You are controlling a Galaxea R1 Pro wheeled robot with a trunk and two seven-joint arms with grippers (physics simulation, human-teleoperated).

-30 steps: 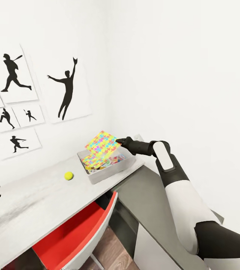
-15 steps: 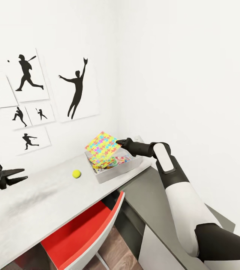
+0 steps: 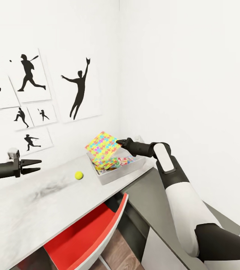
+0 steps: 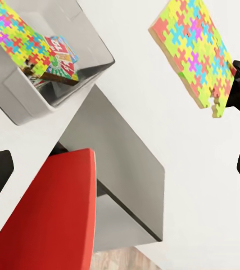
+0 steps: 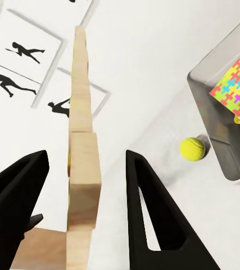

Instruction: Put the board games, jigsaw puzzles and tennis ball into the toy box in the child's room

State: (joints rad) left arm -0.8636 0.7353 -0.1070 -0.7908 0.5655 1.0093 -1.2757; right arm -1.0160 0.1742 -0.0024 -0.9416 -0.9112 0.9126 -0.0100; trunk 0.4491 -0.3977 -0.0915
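While the right gripper (image 3: 120, 142) pinches one edge of the thin multicoloured jigsaw square (image 3: 102, 147) and holds it tilted above the shallow pale grey toy box (image 3: 124, 170), the right wrist view shows that edge as a pale wooden slab (image 5: 81, 163) standing between the two dark fingers, which show a gap on each side of it. Judging by that thick backing, the puzzle is stiff and fairly light, so an edge pinch should carry it, though a flat board held at one side could swing or slip if tipped quickly. Another bright jigsaw square (image 4: 16, 35) and printed game boxes already lie slanted in the tray, at the far corner of the long pale marbled table (image 3: 30, 210). Just beside the tray sits the small yellow-green tennis ball (image 3: 78, 174), light, round and likely to roll; a grasp across its middle from above would suit it. Well apart from it over the table hovers the left gripper (image 3: 36, 165), its fingers wide open and holding nothing
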